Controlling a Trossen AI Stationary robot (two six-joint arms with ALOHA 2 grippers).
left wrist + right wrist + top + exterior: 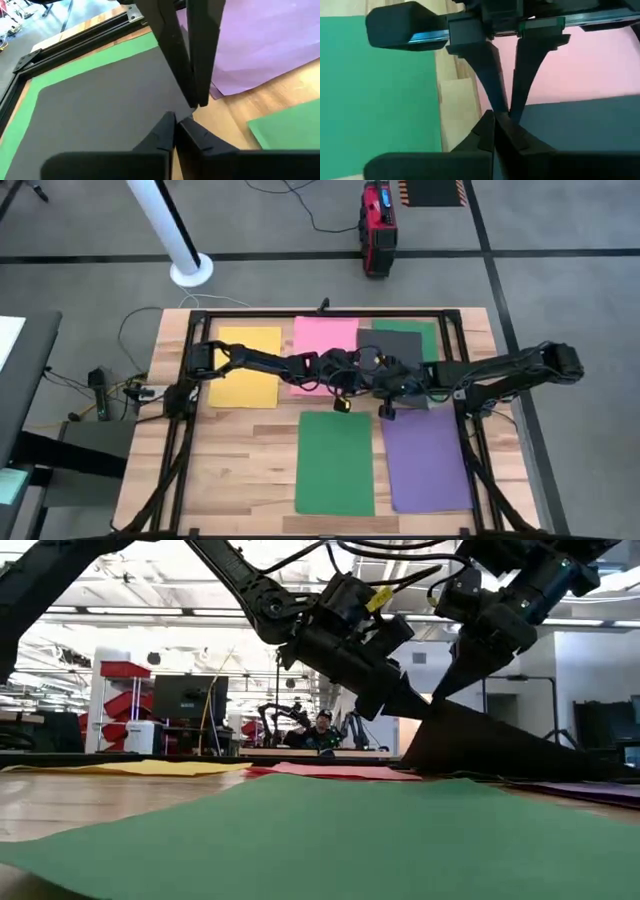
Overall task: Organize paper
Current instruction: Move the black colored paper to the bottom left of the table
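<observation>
- The room is a workshop: grey floor with dark tape lines, a red case (pixel 378 225) on the floor beyond the far edge, a white post base (pixel 190 270) to the far left, and in the low view shelving and a seated person (pixel 322 730) well behind.
- The wooden worktop (pixel 240 470) carries the paper spread flat: yellow sheet (pixel 245 365) at far left, pink sheet (pixel 325 352) beside it, a large green sheet (pixel 335 465) and purple sheet (pixel 425 460) nearer the front.
- The dark grey sheet (pixel 395 345) lies over a second green sheet (pixel 425 332) at the far right; its near corner is lifted off the wood into a tent, as the low view shows (pixel 480 745).
- Both arms stretch inward and meet over the middle of the worktop, wrists angled down, fingers tip to tip.
- The left hand (pixel 175 120) is clenched on that lifted corner of the dark grey sheet; the right hand (pixel 495 116) is clenched on the same corner from the opposite side.
- Risk, as I judge it: two hands pinching one small corner could tear or crease it if they pull apart or at different rates.
- A lesser risk: dragging the dark sheet may shift the green one beneath it, or the pink one just beside.
- The fingers stand so close that a small misalignment could knock them together.
</observation>
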